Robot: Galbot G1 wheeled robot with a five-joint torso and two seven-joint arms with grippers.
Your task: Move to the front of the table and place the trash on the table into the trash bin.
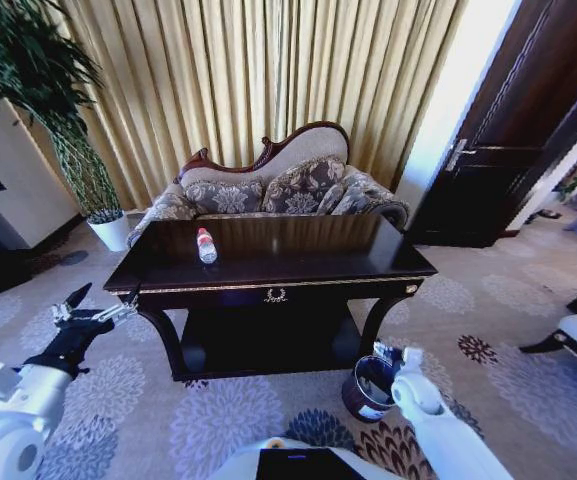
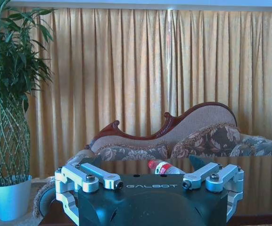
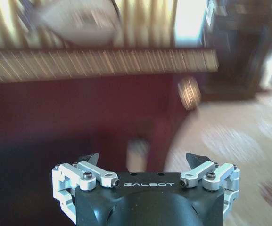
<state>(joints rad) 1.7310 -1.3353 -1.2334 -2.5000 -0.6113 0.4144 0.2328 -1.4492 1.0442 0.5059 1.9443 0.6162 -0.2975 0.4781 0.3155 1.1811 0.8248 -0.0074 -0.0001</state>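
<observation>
We judged the wide-open left pincer (image 1: 96, 312) needed lifting over the tabletop (image 1: 298, 250) edge toward the bottle (image 1: 206, 246); right pincer (image 1: 398, 353) hung spread above the trash bin (image 1: 368, 388)

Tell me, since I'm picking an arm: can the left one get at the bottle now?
Probably yes. The left gripper is open at the table's left front corner, and bare tabletop lies between it and the bottle, lying toward the back left.

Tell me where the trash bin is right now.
In the head view, the trash bin stands on the carpet by the table's front right leg, beside the right end effector.
</observation>
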